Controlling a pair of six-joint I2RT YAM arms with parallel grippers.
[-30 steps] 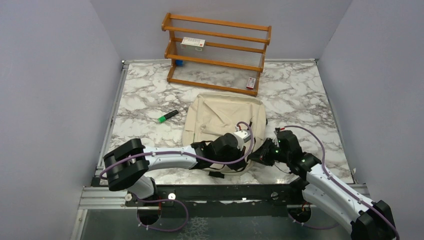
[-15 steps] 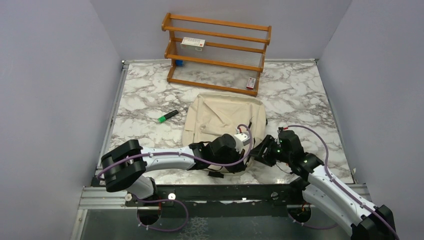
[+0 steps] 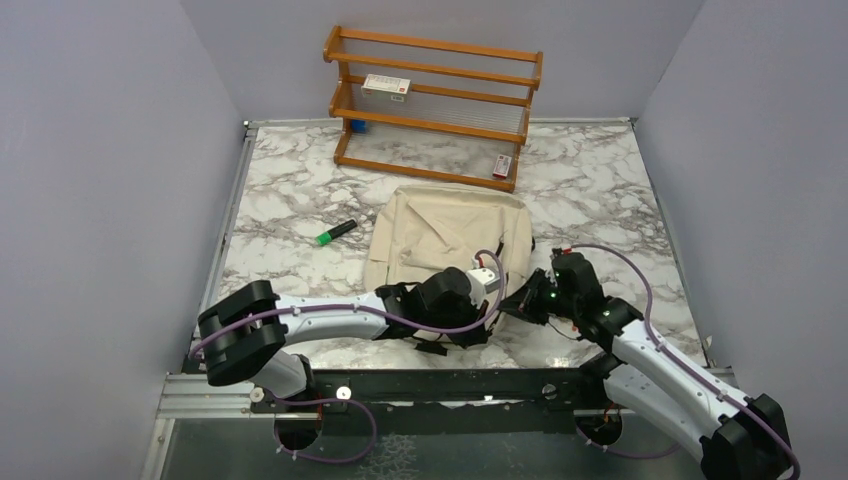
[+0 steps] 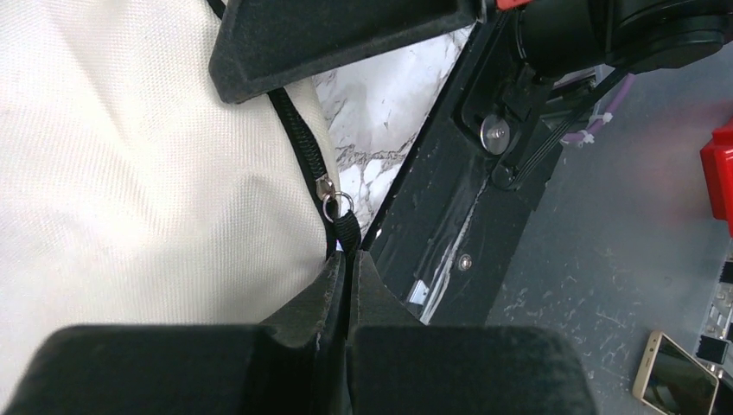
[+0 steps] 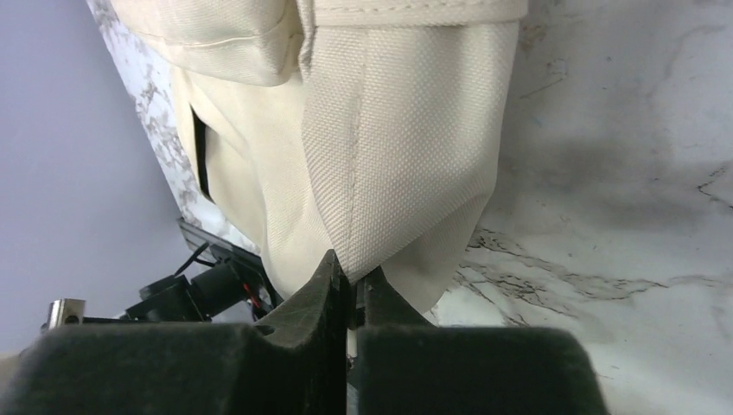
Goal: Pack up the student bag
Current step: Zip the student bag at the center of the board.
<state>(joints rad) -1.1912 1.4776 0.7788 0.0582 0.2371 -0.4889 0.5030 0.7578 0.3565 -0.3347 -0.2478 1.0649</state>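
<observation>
The left gripper (image 4: 347,259) is clenched on the black strap of the zipper pull (image 4: 343,229), whose metal ring hangs from the dark zipper along the edge of the bag (image 3: 445,225). The right gripper (image 5: 350,272) is also closed tight, pinching a corner fold of the bag's cream fabric just above the table (image 3: 620,200). Seen from above, both grippers meet at the bag's near right corner, close beside each other. The bag lies in the middle of the marble table, its far edge near the wooden rack (image 3: 440,46). A green marker (image 3: 336,232) lies left of the bag, apart from it. A small box (image 3: 386,86) sits on the rack's upper shelf.
</observation>
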